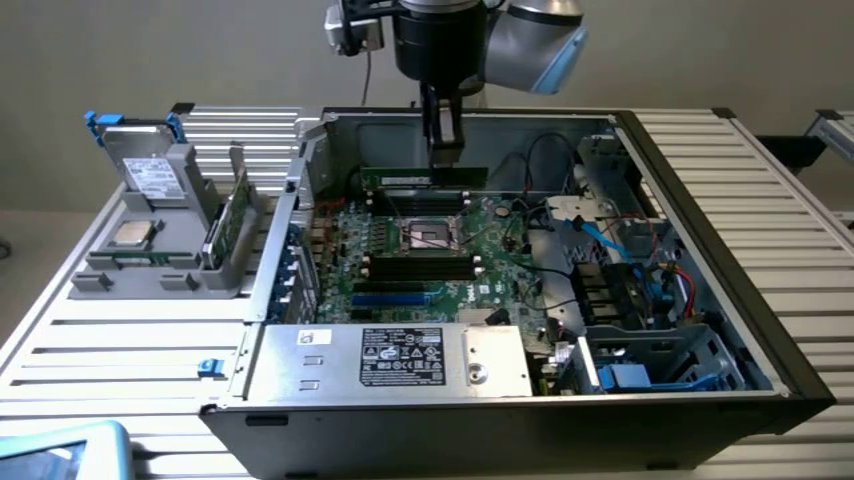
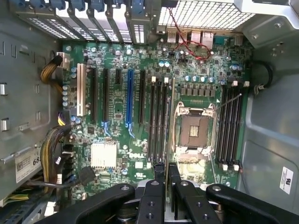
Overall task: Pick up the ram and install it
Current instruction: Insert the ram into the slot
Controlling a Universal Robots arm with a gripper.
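Gripper (image 1: 445, 158), pinching the long thin green ram stick (image 1: 400, 179) by its top edge, holds it level just above the large green motherboard (image 1: 497, 258); installing seems in hand, calling for alignment over an empty black memory slot (image 2: 158, 121).

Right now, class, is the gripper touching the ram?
Touching. In the exterior view the gripper is shut on the upper edge of the ram, holding it over the motherboard.
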